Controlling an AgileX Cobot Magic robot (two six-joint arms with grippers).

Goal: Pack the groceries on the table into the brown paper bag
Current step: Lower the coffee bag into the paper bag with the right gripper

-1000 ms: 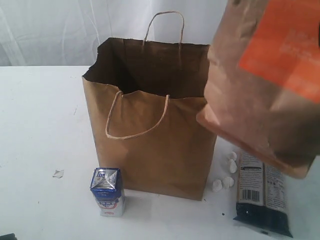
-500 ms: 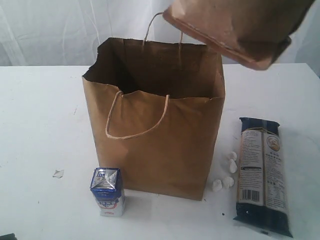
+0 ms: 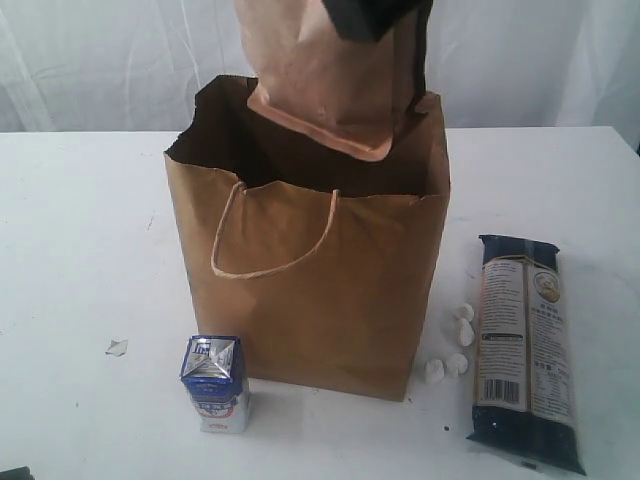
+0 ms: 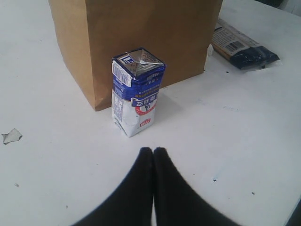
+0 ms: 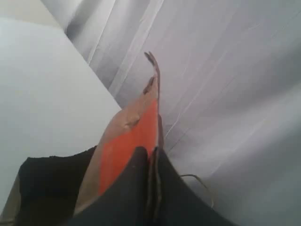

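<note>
exterior view: the brown pouch (image 3: 320, 80) hangs bottom-down over the open mouth of the brown paper bag (image 3: 310, 290), pinched at its top by the right end effector (image 3: 375, 18). its lower edge seems to sit just inside the rim, though that is hard to judge from here. the small carton (image 3: 215, 385) stands on the table (image 3: 80, 250) just in front of the bag; the noodle packet (image 3: 525, 350) lies beside the bag.

left wrist view: the left end effector (image 4: 153, 151) is pressed together and empty, low over the table near the carton.

right wrist view: the dark fingers clamp the pouch's upper edge beside its orange label (image 5: 127, 150).

the step likely goes best with a straight descent, clear of rim and handles, letting go only once the pouch is deep inside.
</note>
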